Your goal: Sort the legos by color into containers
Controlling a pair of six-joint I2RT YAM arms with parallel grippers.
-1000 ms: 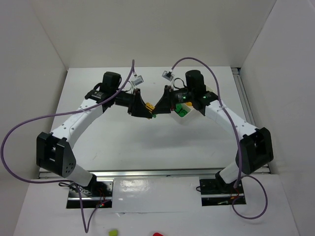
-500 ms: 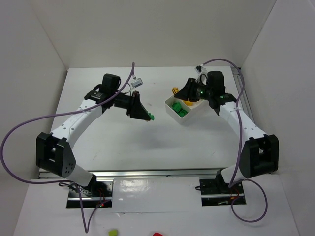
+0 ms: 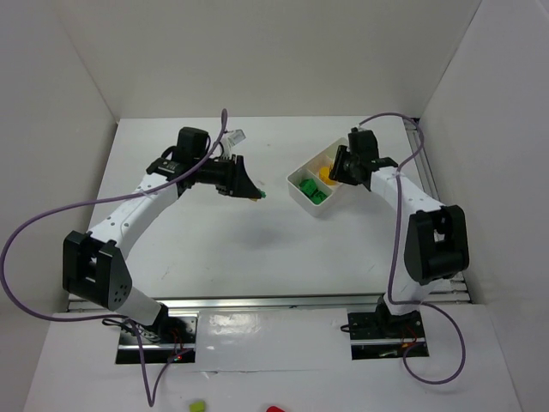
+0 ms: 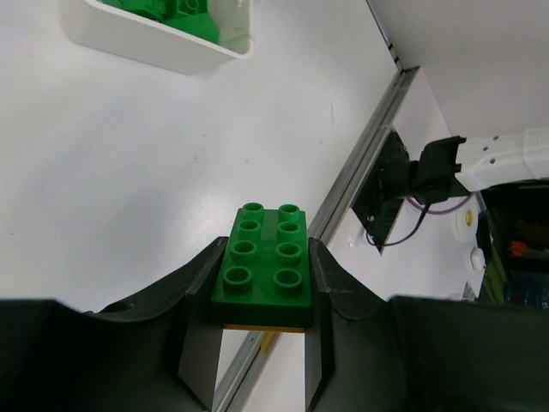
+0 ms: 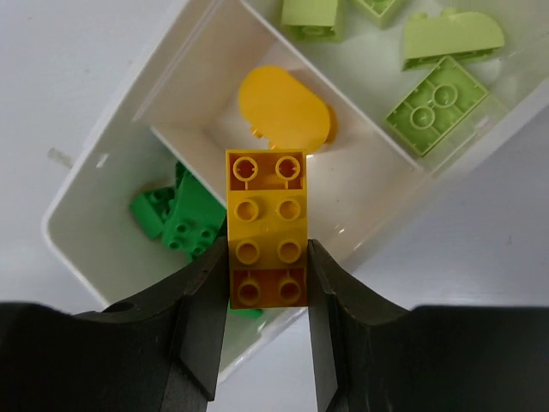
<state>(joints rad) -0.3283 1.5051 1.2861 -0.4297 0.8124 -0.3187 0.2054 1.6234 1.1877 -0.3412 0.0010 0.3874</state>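
Note:
My left gripper [image 4: 264, 287] is shut on a dark green lego brick [image 4: 264, 264], studs facing the camera, with a thin yellow edge showing under it. In the top view the left gripper [image 3: 254, 194] hangs above the table, left of the white tray [image 3: 318, 209]. My right gripper [image 5: 266, 273] is shut on a yellow lego brick [image 5: 266, 225]. It holds the brick over the tray [image 5: 101, 199], above the compartment with a rounded yellow piece [image 5: 283, 107]. Dark green legos [image 5: 178, 219] lie in the neighbouring compartment. The right gripper [image 3: 338, 170] is over the tray's middle.
Pale green pieces [image 5: 433, 103] fill a further compartment of the tray. The tray's corner with green bricks [image 4: 184, 10] shows at the top of the left wrist view. A metal rail [image 3: 426, 176] runs along the table's right edge.
A second ago both grippers met at mid-table on joined bricks. The right gripper has pulled away with the yellow brick and swung right over the tray. The left keeps the green brick.

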